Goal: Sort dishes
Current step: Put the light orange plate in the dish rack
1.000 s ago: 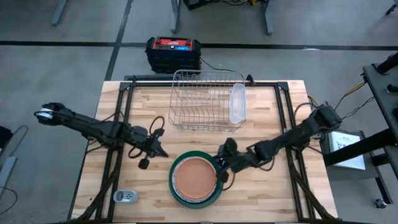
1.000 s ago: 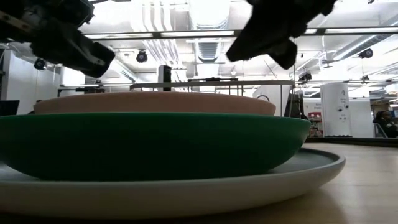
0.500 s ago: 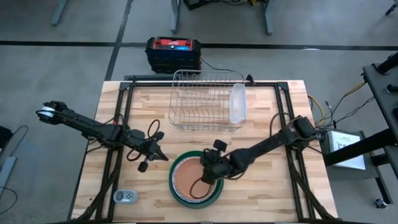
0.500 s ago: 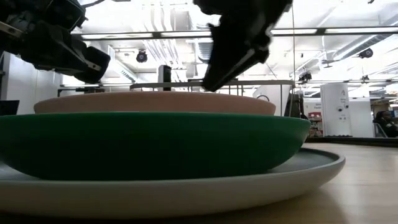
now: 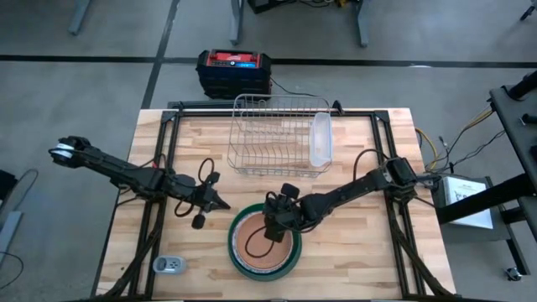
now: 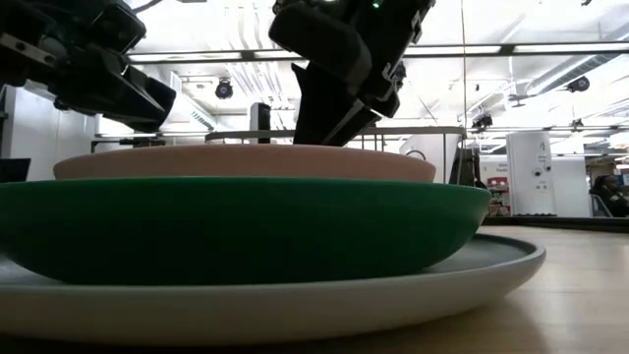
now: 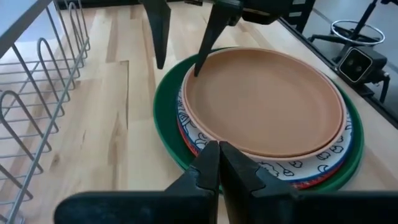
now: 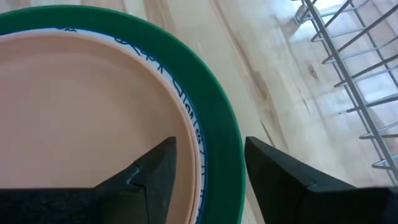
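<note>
The dishes sit in one stack near the table's front edge. A terracotta-pink plate (image 7: 264,102) is on top, then a blue-and-white patterned plate (image 7: 298,168), a dark green one (image 6: 236,231) and a pale grey one (image 6: 295,310). My right gripper (image 5: 273,225) is open and astride the stack's far rim. One finger (image 7: 208,43) is over the pink plate's edge, the other (image 7: 159,34) outside the green rim. My left gripper (image 5: 216,204) is shut, left of the stack and above the table. My right gripper comes down slanting from the table's right and far side. Its inner fingertip (image 7: 198,70) is at the pink plate's rim (image 8: 177,118). I cannot tell whether it touches the rim.
A silver wire rack (image 5: 277,134) with a clear tub (image 5: 320,138) at its right end stands at the far middle. A small grey device (image 5: 168,265) lies at the near left corner. A red-and-black box (image 5: 233,71) sits on the floor beyond the far edge.
My right gripper has gone from the stack's right side toward the table's left, over the far part of the stack. It has come down to the rim and has opened. The plates have not moved.
</note>
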Robot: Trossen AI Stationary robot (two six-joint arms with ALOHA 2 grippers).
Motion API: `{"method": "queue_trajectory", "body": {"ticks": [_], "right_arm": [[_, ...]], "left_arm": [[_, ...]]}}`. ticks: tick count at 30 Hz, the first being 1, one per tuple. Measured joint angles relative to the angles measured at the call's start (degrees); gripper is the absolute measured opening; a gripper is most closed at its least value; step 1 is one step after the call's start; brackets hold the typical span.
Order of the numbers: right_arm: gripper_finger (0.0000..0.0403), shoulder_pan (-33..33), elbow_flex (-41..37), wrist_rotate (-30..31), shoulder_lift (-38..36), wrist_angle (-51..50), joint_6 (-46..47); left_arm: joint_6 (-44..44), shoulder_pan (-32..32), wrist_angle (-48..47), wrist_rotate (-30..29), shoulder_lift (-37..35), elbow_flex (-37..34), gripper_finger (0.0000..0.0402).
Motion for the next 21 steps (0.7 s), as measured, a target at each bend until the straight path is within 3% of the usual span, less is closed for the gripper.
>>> {"method": "queue_trajectory", "body": {"ticks": [7,13,21], "right_arm": [[0.0177,0.9,-2.0,0.2,0.0,1.7,-4.1],[0.0180,0.8,-4.4,-0.1,0.0,7.5,-4.0],[0.0169,0.8,-5.3,-0.2,0.0,8.0,-1.4]], "left_arm": [[0.0,0.0,0.6,0.0,0.2,-1.6,0.0000],[0.0,0.0,4.5,0.0,0.1,-3.4,0.0000],[0.0,0.0,4.8,0.1,0.1,-3.4,0.0000]]}}
